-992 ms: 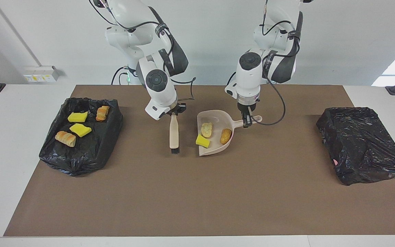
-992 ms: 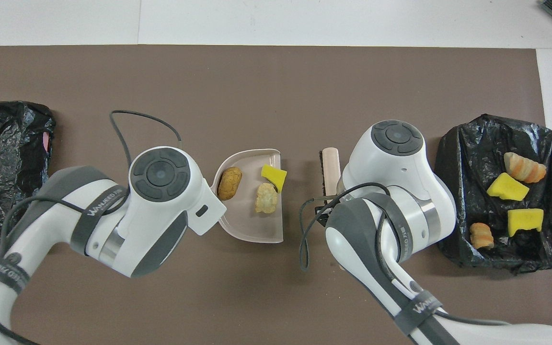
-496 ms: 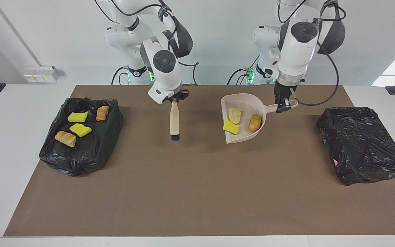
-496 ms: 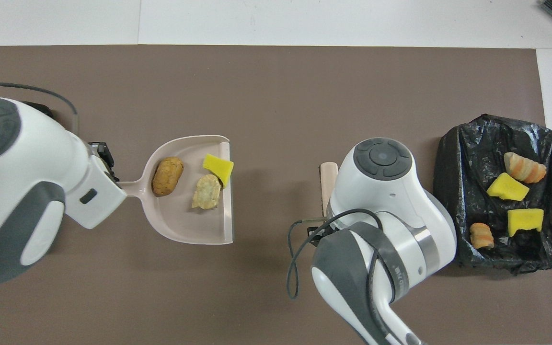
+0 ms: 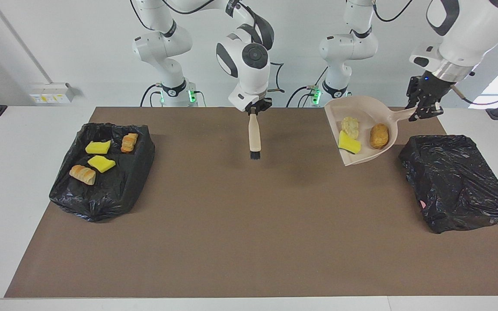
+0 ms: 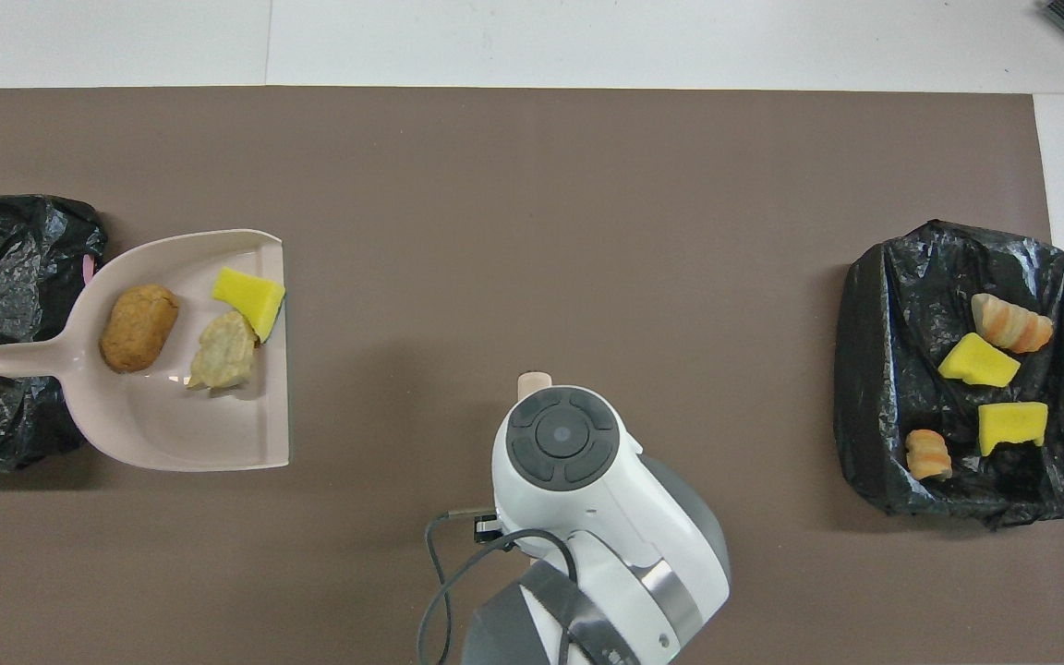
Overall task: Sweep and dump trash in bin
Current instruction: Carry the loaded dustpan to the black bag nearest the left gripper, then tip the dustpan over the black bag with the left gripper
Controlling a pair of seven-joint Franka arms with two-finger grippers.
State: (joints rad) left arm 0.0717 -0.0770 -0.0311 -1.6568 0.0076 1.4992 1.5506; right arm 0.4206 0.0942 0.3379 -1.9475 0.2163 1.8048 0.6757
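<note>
A brown mat (image 5: 240,224) covers the white table (image 5: 20,142). At the right arm's end sits a bin lined with black plastic (image 5: 102,172) holding four scraps of trash (image 5: 97,147): two yellow sponge bits and two orange striped lumps. The other black-lined bin (image 5: 454,181) sits at the left arm's end. The left gripper (image 5: 424,113) pinches the handle of the beige dustpan (image 5: 363,110), raised just beside that bin; in the pan lie a yellow sponge piece (image 5: 349,143), a pale crumbly lump (image 5: 350,125) and a brown nugget (image 5: 379,135). The right gripper (image 5: 256,108) is clamped on the brush (image 5: 254,137), which hangs bristles-down over the middle of the mat.
</note>
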